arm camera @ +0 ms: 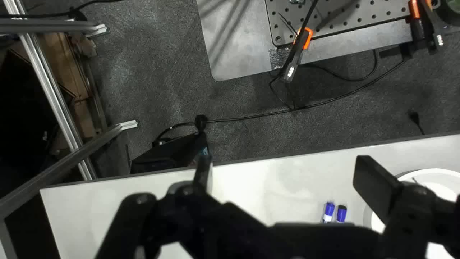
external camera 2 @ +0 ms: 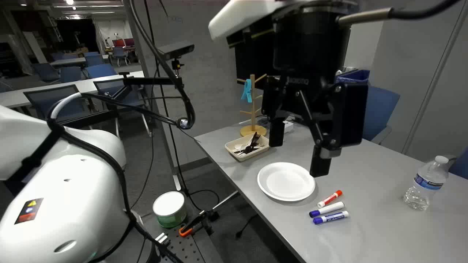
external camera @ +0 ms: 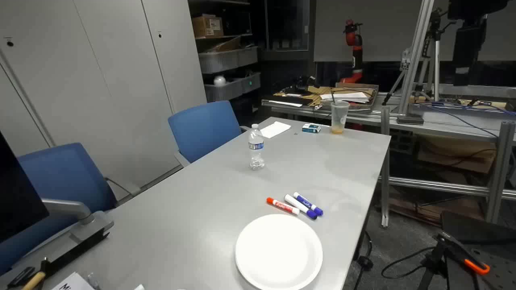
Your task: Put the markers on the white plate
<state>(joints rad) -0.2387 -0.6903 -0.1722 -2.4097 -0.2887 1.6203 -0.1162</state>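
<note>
The stubby marker with red parts (external camera 2: 329, 199) lies on the smooth grey table (external camera 2: 384, 230), just beside the rim of the round plain white plate (external camera 2: 286, 181); next to it lies the white-barrelled marker with a dark blue cap (external camera 2: 327, 209), and beyond that the blue-labelled marker with a white end (external camera 2: 331, 217); the three rest side by side on the table, off the plate; in the wrist view I see the blue ends of two of them showing past my own black claw (external camera 2: 298, 149); the claw is released, its jaws standing well apart, and it hangs above the table with its tips pointing down.

On the plate's side away from the markers sits a shallow cream-coloured tray (external camera 2: 253, 154) holding dark and white utensils (external camera 2: 251, 146); near it stands a pale wooden peg stand (external camera 2: 253, 130), a light blue clip (external camera 2: 247, 90) at one of its pegs; well apart from the markers, in both exterior views, a clear plastic bottle with a blue label (external camera: 256, 159) stands upright; farther along the table lie a white sheet of paper (external camera: 275, 129) and a small teal-and-white box (external camera: 311, 128), with a clear plastic cup (external camera: 340, 114) upright beside the box; blue-backed chairs (external camera: 207, 131) line one side of the table.
</note>
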